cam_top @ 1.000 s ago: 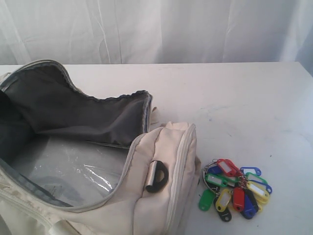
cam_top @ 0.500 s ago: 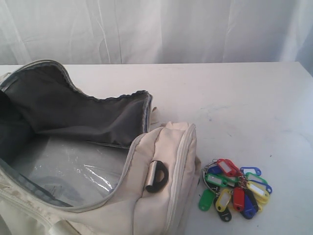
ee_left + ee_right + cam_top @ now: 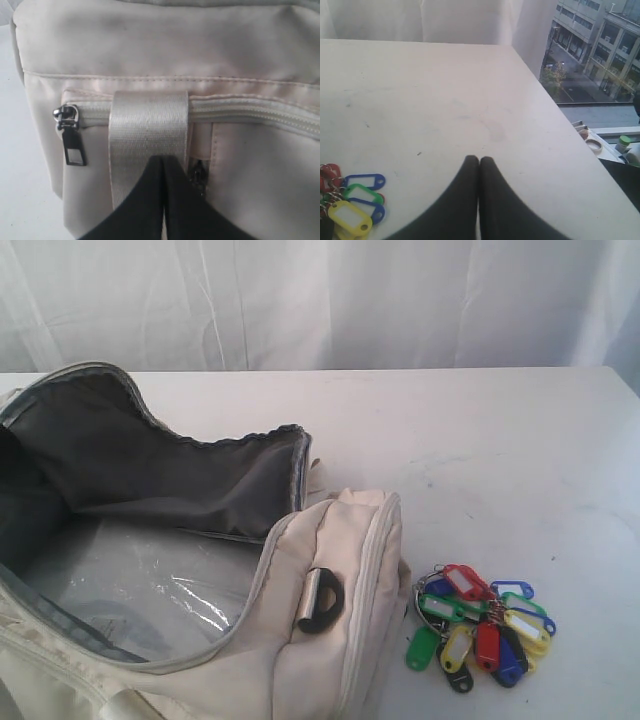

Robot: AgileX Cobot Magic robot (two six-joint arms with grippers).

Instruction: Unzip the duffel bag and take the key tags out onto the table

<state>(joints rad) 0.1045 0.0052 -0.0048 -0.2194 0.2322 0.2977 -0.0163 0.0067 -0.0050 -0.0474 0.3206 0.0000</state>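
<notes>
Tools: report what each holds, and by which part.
Nothing is held. Left tool and right tool are shut empty; the key tags lie loose on the table.

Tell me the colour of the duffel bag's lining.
Dark grey lining, clearest in the exterior view.

Looked down from high on the near side of the table [image 3: 500,460] toward a white curtain [image 3: 320,300], wide enough for the open duffel bag [image 3: 340,660] at left and the key tags [image 3: 480,625] at right. Pressed close to the bag's outer side from the left wrist, over the left gripper [image 3: 163,162] with tips together, strap [image 3: 150,125] and zipper pull [image 3: 75,152] filling the frame. Skimmed low across the table from the right wrist, past the closed right gripper [image 3: 479,161], toward city buildings [image 3: 600,40] outside. Shared the bag with one wrist view, the tags and table with the other.
</notes>
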